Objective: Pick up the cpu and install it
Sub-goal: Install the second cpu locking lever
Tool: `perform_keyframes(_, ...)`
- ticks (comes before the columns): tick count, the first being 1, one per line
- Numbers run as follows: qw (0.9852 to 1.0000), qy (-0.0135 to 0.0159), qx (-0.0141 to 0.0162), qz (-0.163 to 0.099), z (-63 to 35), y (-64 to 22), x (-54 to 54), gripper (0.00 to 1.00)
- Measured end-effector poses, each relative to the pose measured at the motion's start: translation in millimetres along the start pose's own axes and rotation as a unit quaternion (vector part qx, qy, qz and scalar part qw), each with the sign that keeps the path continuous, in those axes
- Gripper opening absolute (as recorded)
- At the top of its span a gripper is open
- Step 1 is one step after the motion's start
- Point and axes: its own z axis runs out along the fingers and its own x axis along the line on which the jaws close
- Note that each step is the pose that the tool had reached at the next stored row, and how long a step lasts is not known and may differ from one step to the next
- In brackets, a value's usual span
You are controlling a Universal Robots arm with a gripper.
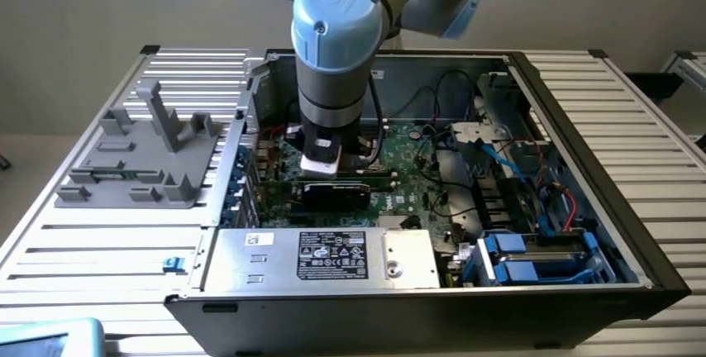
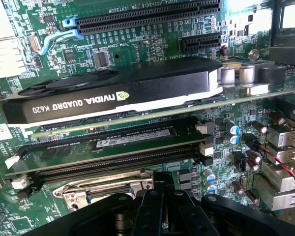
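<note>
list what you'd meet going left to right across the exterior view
grey plastic fixture → robot arm reaching into the open computer case → blue drive bays → slatted table

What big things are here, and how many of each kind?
Robot arm: 1
Open computer case: 1
Grey plastic stand: 1
Silver box with a label: 1
Total: 4

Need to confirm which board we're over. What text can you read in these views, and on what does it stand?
"NVIDIA QUADRO K620": on the black graphics card, wrist view.
White sticker on the memory module: too small to read.
Motherboard silkscreen: too small to read.
Black-and-white label on the silver box, exterior view: unreadable.
</note>
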Motion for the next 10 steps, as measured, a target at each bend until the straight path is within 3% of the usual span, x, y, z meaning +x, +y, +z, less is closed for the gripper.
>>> perform_keyframes(10,1.0,0.0,-0.0001,0.0,3.9,-1.1,-0.1,0.11)
